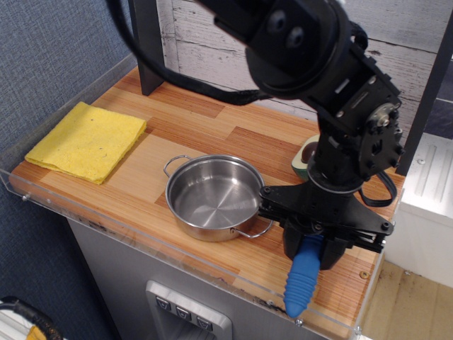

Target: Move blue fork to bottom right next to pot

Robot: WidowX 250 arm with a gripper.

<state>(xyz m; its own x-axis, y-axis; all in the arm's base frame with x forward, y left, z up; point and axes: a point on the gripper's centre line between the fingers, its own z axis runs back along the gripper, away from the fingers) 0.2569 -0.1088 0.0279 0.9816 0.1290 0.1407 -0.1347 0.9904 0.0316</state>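
The blue fork point(303, 278) hangs by its ribbed handle from my gripper point(313, 249), which is shut on it. The handle points down toward the table's front right edge, and the tines are hidden inside the gripper. I cannot tell whether its lower tip touches the wood. The steel pot point(214, 196) stands left of the gripper on the wooden table point(212, 131), with its right wire handle close to the gripper's body.
A yellow cloth point(86, 139) lies at the far left. An avocado half point(306, 155) shows partly behind the arm at the back right. A clear plastic rim point(141, 237) runs along the front edge. A dark post point(147, 42) stands at the back.
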